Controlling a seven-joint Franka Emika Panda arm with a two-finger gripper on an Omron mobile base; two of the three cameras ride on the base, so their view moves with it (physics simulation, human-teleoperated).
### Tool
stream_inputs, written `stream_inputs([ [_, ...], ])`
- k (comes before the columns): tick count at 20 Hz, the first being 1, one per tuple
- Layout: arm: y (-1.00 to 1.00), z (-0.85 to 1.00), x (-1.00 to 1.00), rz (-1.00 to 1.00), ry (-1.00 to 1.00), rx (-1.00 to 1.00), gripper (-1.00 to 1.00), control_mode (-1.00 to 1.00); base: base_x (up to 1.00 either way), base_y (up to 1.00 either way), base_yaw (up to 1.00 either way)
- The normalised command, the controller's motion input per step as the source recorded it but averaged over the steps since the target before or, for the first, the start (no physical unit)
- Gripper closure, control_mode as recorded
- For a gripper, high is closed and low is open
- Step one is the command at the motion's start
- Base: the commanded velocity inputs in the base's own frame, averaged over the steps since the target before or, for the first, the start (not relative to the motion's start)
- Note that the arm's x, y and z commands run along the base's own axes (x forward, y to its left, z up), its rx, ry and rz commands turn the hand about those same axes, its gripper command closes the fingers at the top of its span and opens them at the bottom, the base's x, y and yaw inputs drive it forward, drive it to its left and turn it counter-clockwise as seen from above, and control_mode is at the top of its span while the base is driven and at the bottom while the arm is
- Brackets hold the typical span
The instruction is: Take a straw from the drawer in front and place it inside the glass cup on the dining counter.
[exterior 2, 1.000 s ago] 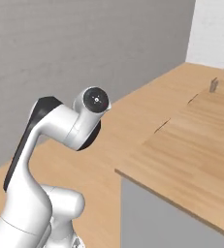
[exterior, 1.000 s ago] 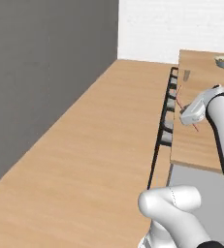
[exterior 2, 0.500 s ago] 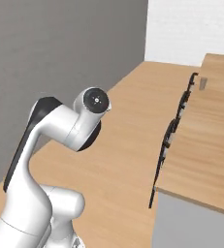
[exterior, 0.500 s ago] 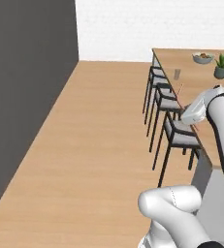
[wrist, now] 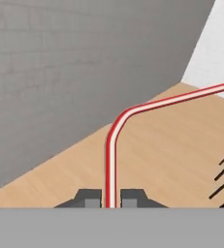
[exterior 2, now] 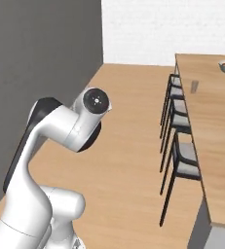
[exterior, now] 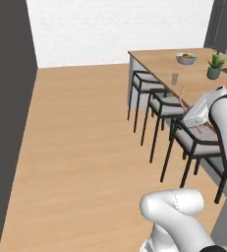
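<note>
My gripper [wrist: 111, 198] is shut on the straw [wrist: 111, 160], a thin red and white stick that rises between the finger tips and bends off to the right. From the left base camera the straw [exterior: 183, 96] pokes up from my gripper [exterior: 190, 112], over the chairs beside the dining counter [exterior: 159, 56]. The glass cup [exterior: 175, 78] stands upright on that counter, well beyond the gripper. In the right base view the same glass cup [exterior 2: 195, 86] sits near the left edge of the dining counter [exterior 2: 216, 131]. The drawer is out of view.
A row of dark-framed chairs [exterior: 160, 106] lines the counter's near side, also chairs [exterior 2: 179, 146]. A bowl [exterior: 186, 58] and a plant pot [exterior: 213, 69] stand on the counter behind the cup. A dark grey wall [exterior: 7, 123] bounds the left; wooden floor [exterior: 85, 147] lies between.
The whole picture has shifted in both base views, so the base has moved: the counter and chairs now sit farther away and more face-on. The straw stays held in the shut gripper.
</note>
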Motion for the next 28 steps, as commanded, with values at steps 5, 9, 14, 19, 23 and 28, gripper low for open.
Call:
stream_inputs([
  [5, 0.00, 0.00, 0.00, 0.00, 0.00, 0.00, 1.00, 1.00, 0.97, 0.86, -0.46],
  [9, 0.00, 0.00, 0.00, 0.00, 0.00, 0.00, 1.00, 1.00, 0.98, 0.85, -0.46],
  [14, 0.00, 0.00, 0.00, 0.00, 0.00, 0.00, 1.00, 1.00, 1.00, 0.84, -0.46],
  [19, 0.00, 0.00, 0.00, 0.00, 0.00, 0.00, 1.00, 1.00, 1.00, 0.83, -0.46],
  [23, 0.00, 0.00, 0.00, 0.00, 0.00, 0.00, 1.00, 1.00, 1.00, 0.77, -0.47],
  [28, 0.00, 0.00, 0.00, 0.00, 0.00, 0.00, 1.00, 1.00, 0.97, 0.75, -0.49],
])
